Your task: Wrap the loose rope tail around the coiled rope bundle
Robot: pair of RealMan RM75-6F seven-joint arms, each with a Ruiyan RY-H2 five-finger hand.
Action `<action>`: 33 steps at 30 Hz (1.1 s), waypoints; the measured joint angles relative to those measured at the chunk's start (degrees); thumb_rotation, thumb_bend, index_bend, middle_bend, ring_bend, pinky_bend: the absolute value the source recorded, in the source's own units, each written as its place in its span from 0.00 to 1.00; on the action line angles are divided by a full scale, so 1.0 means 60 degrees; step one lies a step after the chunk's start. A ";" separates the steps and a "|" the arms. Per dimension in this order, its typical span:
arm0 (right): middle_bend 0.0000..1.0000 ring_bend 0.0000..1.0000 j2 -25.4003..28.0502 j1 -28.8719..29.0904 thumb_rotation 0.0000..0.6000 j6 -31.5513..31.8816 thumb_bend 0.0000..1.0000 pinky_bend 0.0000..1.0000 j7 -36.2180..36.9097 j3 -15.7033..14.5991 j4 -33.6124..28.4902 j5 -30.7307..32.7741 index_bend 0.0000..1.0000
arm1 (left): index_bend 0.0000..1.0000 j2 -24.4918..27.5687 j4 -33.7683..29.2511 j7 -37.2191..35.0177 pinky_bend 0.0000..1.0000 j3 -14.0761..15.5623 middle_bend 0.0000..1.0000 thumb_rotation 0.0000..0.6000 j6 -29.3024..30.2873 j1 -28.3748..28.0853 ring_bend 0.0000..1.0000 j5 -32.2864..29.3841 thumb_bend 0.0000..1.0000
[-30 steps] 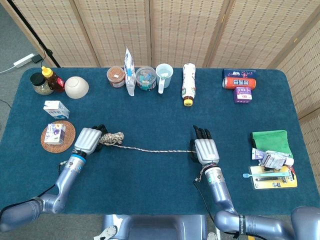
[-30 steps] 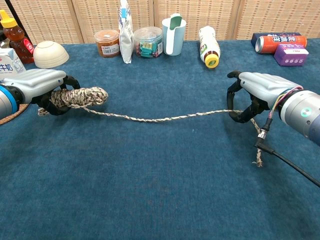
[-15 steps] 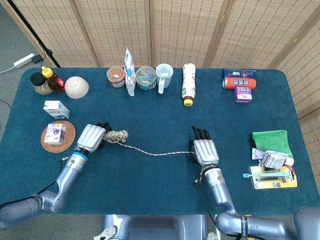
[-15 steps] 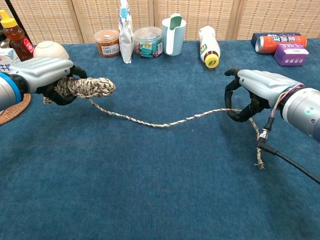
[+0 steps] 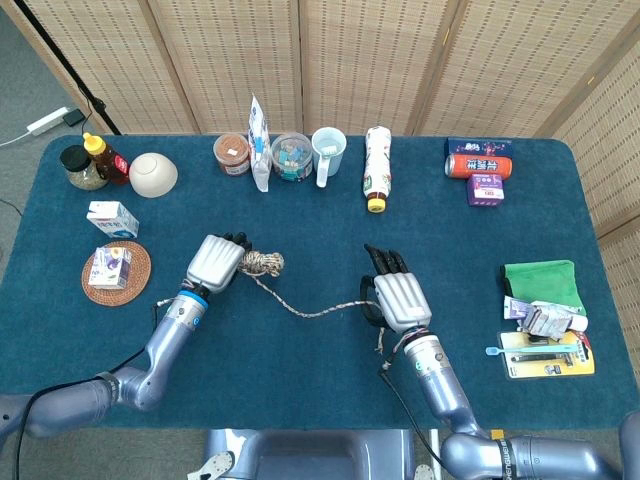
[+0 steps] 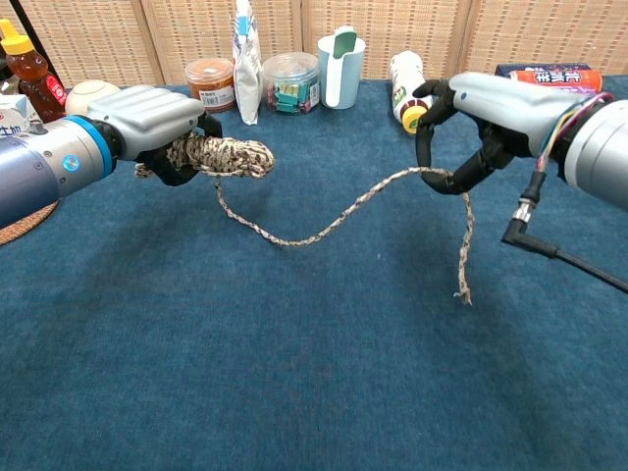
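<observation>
My left hand grips one end of the coiled rope bundle, a mottled beige and brown coil held above the cloth. The loose rope tail sags from the bundle in a curve to my right hand. That hand pinches the tail near its end, raised off the table. The short free end hangs down below the right hand.
A blue cloth covers the table. Along the far edge stand a bottle, a mug, jars and a bowl. Milk cartons and a coaster lie left; a green cloth and packets lie right.
Both hands have risen and moved toward each other. The bundle has shifted right and up with the left hand, and the tail, taut before, now sags in a loop.
</observation>
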 measured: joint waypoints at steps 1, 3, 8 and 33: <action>0.00 0.00 0.0029 0.0047 1.00 0.0016 0.51 0.00 0.0001 0.0098 -0.0080 0.0008 0.63 | 0.46 -0.0055 -0.0019 0.0152 0.55 -0.0021 0.32 1.00 -0.0007 -0.0077 0.38 -0.0085 0.50; 0.00 0.00 0.0082 0.0160 1.00 -0.0008 0.52 0.00 0.0093 0.0397 -0.0291 0.0078 0.63 | 0.46 -0.0251 -0.0014 0.0531 0.55 -0.0036 0.32 1.00 -0.0014 -0.0273 0.38 -0.0222 0.50; 0.00 0.00 0.0297 0.0498 1.00 -0.0290 0.54 0.00 0.0399 0.1008 -0.0710 0.1102 0.64 | 0.46 -0.0889 0.0234 0.0885 0.55 -0.0011 0.32 1.00 0.0068 -0.0636 0.39 -0.0332 0.50; 0.00 0.00 0.1388 0.1971 1.00 0.1123 0.54 0.00 -0.0994 0.1985 -0.2636 0.3060 0.63 | 0.46 -0.1131 0.0139 0.0922 0.55 -0.0185 0.32 1.00 0.0153 -0.1307 0.39 -0.0695 0.50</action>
